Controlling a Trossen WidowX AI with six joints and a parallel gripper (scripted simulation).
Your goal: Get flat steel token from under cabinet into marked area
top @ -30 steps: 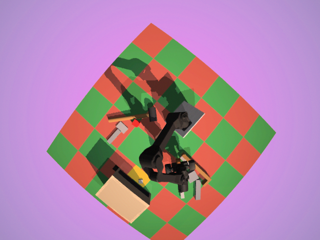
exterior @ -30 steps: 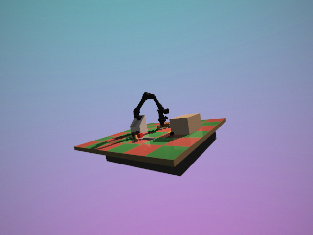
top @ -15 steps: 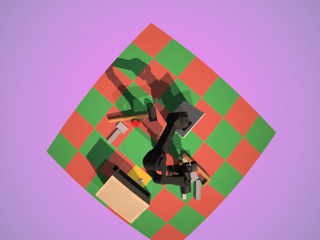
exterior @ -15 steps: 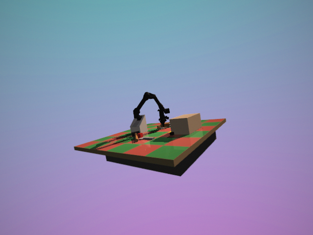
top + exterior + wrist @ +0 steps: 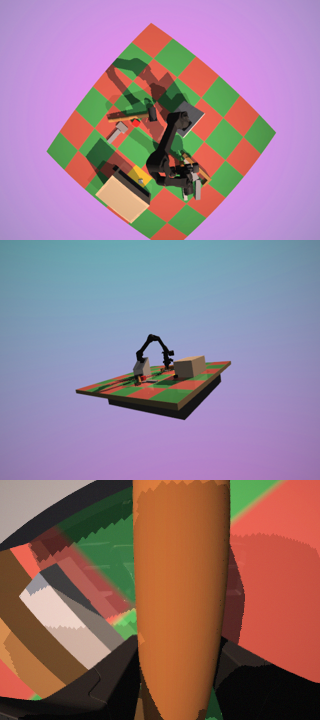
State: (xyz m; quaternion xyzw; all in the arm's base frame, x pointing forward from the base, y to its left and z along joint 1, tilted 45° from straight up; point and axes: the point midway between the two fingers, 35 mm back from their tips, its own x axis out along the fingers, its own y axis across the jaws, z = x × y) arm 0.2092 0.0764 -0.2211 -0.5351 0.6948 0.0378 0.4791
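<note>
The tan cabinet point(image 5: 121, 200) point(image 5: 189, 366) stands at the table's lower left in the overhead view, its dark slotted front facing the yellow marked area point(image 5: 134, 173). A small grey token point(image 5: 140, 181) lies flat on that yellow patch, close to the cabinet front. My gripper point(image 5: 189, 180) point(image 5: 166, 365) point(image 5: 174, 643) is to the right of the marked area, low over the table. It is shut on an orange-handled tool point(image 5: 180, 540), whose handle runs straight up the wrist view. The tool's far end is hidden.
A second stick point(image 5: 202, 176) with a brown handle and a grey block point(image 5: 63, 616) lies beside the gripper. A black-headed hammer point(image 5: 129, 116), a red cube point(image 5: 135, 122) point(image 5: 142, 378) and a grey T-shaped tool point(image 5: 117, 131) lie farther up. The arm's grey base block point(image 5: 195, 113) point(image 5: 143, 367) stands mid-table.
</note>
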